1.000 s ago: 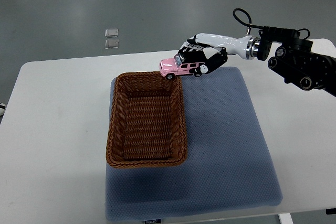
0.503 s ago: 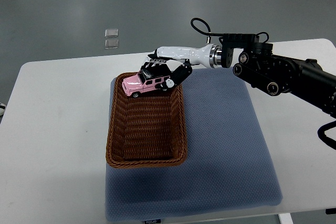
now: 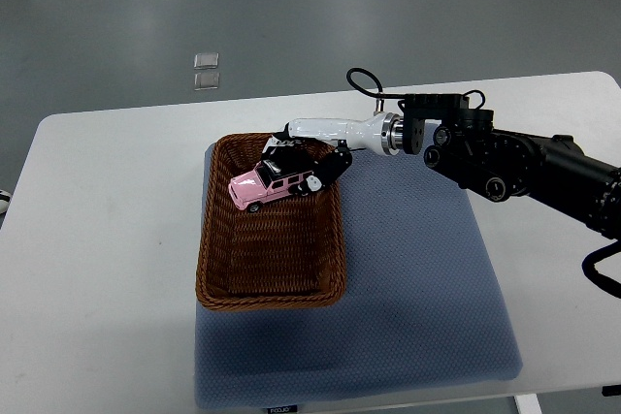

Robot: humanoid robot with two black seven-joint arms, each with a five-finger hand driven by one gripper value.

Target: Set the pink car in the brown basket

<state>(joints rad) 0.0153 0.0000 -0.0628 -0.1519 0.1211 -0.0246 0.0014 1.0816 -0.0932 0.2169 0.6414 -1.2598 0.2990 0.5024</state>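
The pink car (image 3: 272, 185) hangs tilted, nose down to the left, inside the far half of the brown basket (image 3: 212, 251). My right hand (image 3: 303, 164) reaches in from the right, and its black fingers (image 3: 333, 166) are shut on the car's roof and rear. The car looks just above the woven floor; I cannot tell whether it touches. The basket stands on the left part of a blue-grey mat (image 3: 417, 278) on the white table (image 3: 97, 239).
The right arm's black forearm (image 3: 524, 167) crosses above the mat's far right corner. Two small clear squares (image 3: 206, 70) lie on the grey floor beyond the table. The table's near edge runs along the bottom of the view.
My right hand carried the pink car leftward from beyond the basket's far right corner to over the basket, then lowered it inside. The basket has not moved.
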